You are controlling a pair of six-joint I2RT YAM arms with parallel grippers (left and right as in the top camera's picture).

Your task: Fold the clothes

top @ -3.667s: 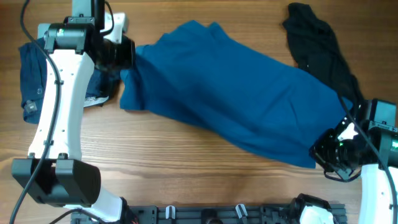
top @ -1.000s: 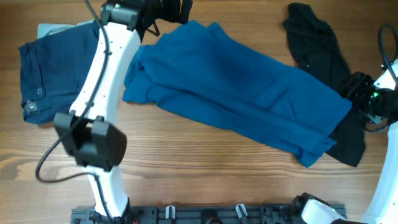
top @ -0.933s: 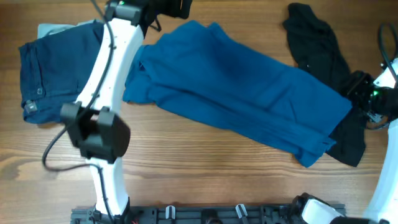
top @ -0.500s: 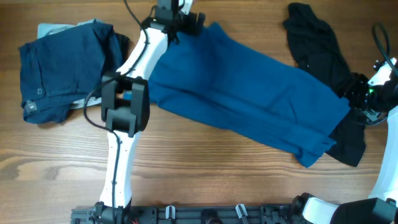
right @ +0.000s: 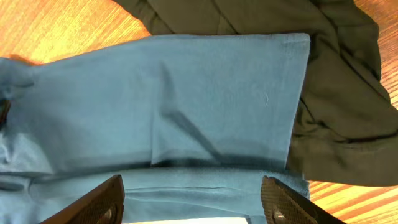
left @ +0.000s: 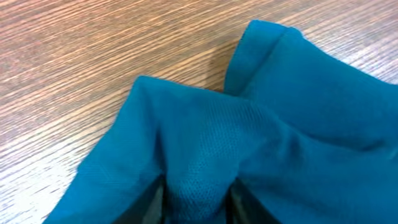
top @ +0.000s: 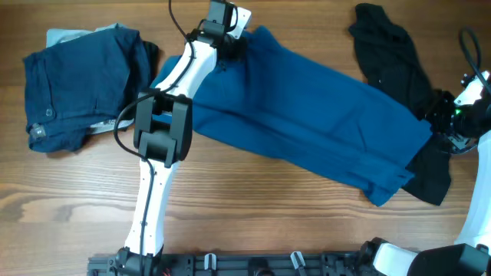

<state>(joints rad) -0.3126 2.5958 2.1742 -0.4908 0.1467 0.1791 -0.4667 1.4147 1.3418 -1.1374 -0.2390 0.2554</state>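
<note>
The left gripper (left: 196, 200) pinches a fold at the blue shirt's (top: 307, 115) far corner. The right gripper (right: 196, 202) hangs spread wide above the shirt's other end, where it overlaps the black garment (top: 393, 55).

Overhead: fixed, looks straight down at the table (top: 253, 222) from far out, whole blue shirt (top: 307, 130) in frame. Left wrist: very close, low angle on the shirt's far-left corner, wood beyond. Right wrist: close, looks down on the shirt's right end where it overlaps the black garment (right: 336, 124). All three views share the shirt.
</note>
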